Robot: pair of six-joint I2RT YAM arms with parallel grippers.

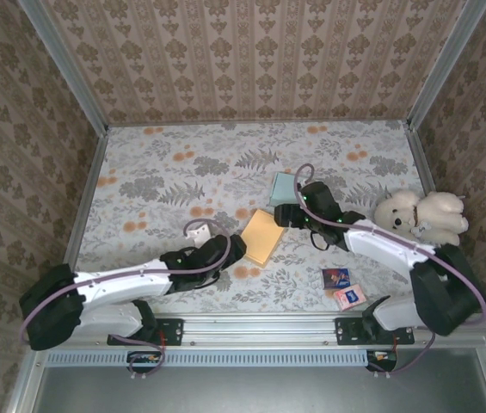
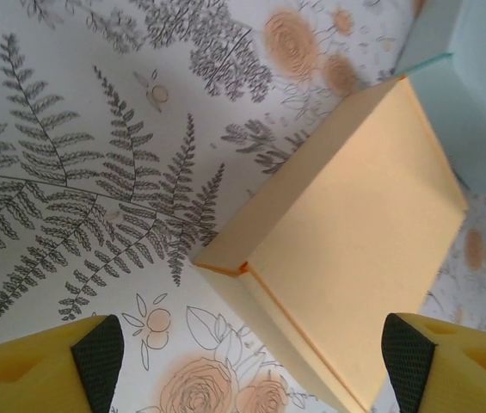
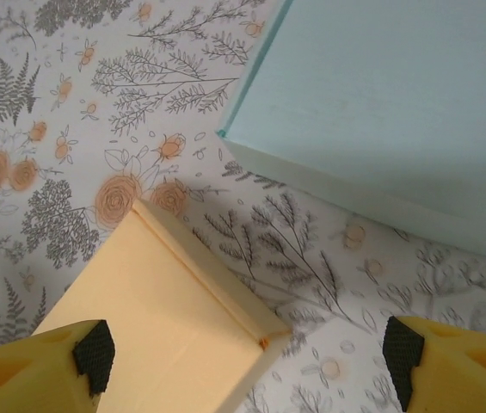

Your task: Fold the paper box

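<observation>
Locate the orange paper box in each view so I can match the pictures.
Top external: the orange paper box lies flat near the picture's centre.
Left wrist: the box takes up the right-centre, with one corner pointing left.
Right wrist: the box sits at lower left and runs off the bottom edge.
Shared landmark: the light blue box beside it, up and to the right of it in each view.

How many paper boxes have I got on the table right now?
2. The orange box lies mid-table; the pale blue box sits just beyond it, slightly right. Two small packs near the front edge look like something else. The right arm may hide more.
</observation>
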